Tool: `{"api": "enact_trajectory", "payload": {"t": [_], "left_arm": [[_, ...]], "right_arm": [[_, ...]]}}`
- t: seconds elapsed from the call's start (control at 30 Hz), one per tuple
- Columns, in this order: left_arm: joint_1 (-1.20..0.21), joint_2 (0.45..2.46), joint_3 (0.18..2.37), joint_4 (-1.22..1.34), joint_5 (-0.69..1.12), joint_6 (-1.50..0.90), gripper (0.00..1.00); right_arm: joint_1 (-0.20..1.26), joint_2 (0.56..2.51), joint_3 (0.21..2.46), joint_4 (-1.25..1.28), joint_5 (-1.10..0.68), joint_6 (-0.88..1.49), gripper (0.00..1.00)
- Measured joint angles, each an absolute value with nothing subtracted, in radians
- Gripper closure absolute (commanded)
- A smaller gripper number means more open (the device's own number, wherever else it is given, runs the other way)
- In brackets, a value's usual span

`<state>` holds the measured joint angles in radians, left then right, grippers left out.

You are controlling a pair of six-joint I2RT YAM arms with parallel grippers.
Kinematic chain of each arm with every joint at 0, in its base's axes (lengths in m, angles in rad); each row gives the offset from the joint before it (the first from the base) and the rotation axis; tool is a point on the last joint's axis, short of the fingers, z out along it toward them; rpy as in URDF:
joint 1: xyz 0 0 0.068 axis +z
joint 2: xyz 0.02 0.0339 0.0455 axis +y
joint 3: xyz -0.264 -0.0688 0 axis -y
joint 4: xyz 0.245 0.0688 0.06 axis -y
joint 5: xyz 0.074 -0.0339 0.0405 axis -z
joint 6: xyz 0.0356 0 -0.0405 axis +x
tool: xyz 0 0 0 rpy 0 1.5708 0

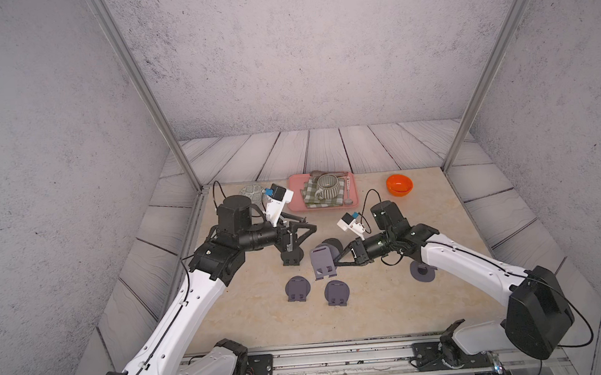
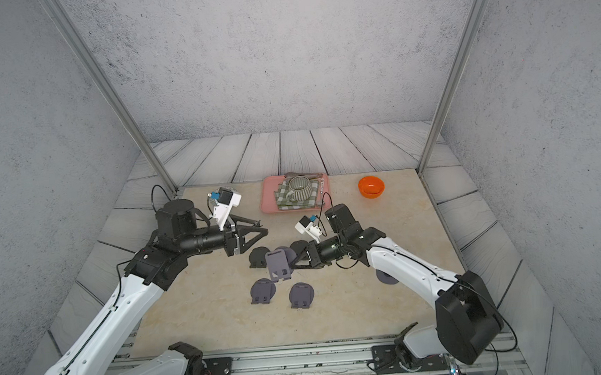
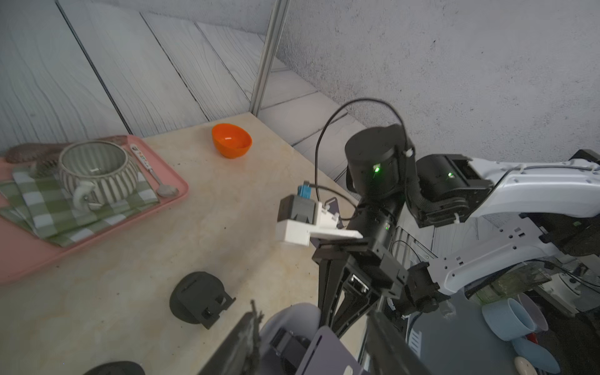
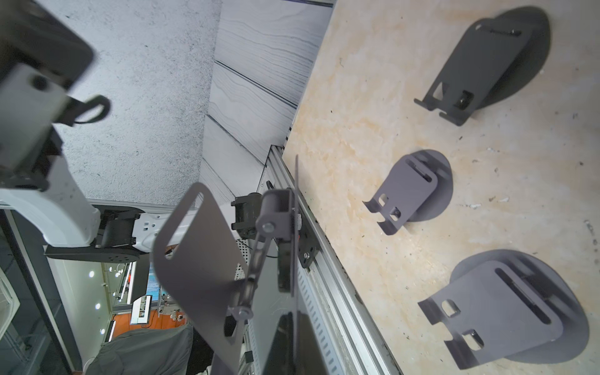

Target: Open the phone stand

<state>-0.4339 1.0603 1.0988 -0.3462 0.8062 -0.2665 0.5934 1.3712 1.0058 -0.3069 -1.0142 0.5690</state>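
Observation:
The grey phone stand (image 1: 321,262) (image 2: 277,265) is held off the table near the middle, its support plate (image 4: 201,259) swung away from the round base (image 4: 296,207), which shows edge-on. My right gripper (image 1: 337,263) (image 4: 293,324) is shut on that base from the right. My left gripper (image 1: 307,223) (image 2: 263,226) hovers open just up and left of the stand, clear of it. In the left wrist view the stand (image 3: 324,350) sits low between the spread left fingers (image 3: 237,344).
Two grey folded stands (image 1: 297,288) (image 1: 337,292) lie in front, a dark one (image 1: 292,257) under the left gripper, another (image 1: 422,272) beneath the right arm. A pink tray (image 1: 296,199) with a mug (image 1: 329,186) and an orange bowl (image 1: 399,184) stand at the back.

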Motion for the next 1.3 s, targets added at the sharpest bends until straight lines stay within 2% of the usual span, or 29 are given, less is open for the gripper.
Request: {"api": "enact_trajectory", "payload": {"t": [0.33,0.9,1.0,1.1,1.3], "left_arm": [[-0.434,1.029,1.015,-0.247,0.919,-0.392,0.34],[-0.469,1.060,0.926,-0.174,0.912,-0.443,0.33],[-0.488,1.073,0.911,-0.167,0.912,-0.451,0.39],[-0.502,1.079,0.908,-0.156,0.909,-0.455,0.49],[-0.506,1.083,0.908,-0.124,0.903,-0.468,0.82]], "right_arm": [[0.593,1.369,1.011,-0.271,-1.015,0.595,1.00],[0.593,1.324,1.026,-0.244,-1.019,0.618,1.00],[0.593,1.324,1.028,-0.241,-1.019,0.618,1.00],[0.595,1.324,1.028,-0.241,-1.021,0.619,1.00],[0.596,1.327,1.028,-0.236,-1.026,0.625,1.00]]}}
